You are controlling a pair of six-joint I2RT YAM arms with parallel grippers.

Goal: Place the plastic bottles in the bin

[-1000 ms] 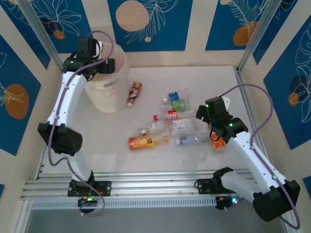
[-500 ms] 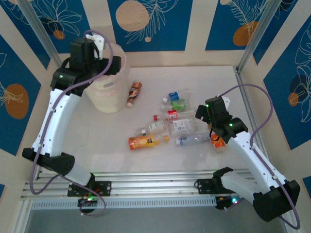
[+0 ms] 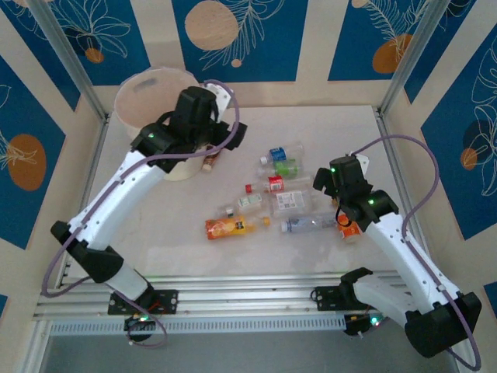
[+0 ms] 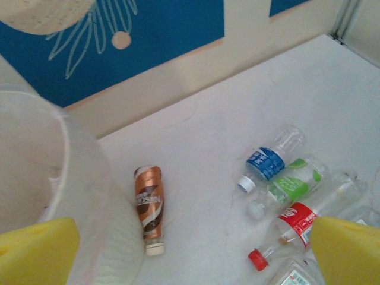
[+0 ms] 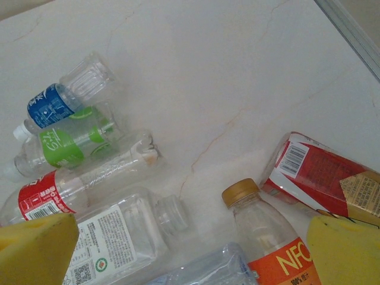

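Brown bottle (image 4: 148,205) flat, cap nearward, beside bin (image 4: 89,190)

Bin (image 3: 140,93) — translucent pale pink-white.
Just beside the bin: brown bottle (image 4: 148,205), copper with white swirl, cream cap.
Farther from the bin: blue-labelled bottle (image 4: 270,160), green-labelled bottle (image 4: 291,187), red-labelled bottle (image 4: 294,221) with red cap — all clear.
Well apart from the bin: orange bottle (image 3: 229,226); gold-capped bottle (image 5: 261,234), orange label.
Table (image 3: 326,132) white, faintly veined.
Wall (image 3: 256,39) behind the bin blue, cream leaf outlines, tan discs.
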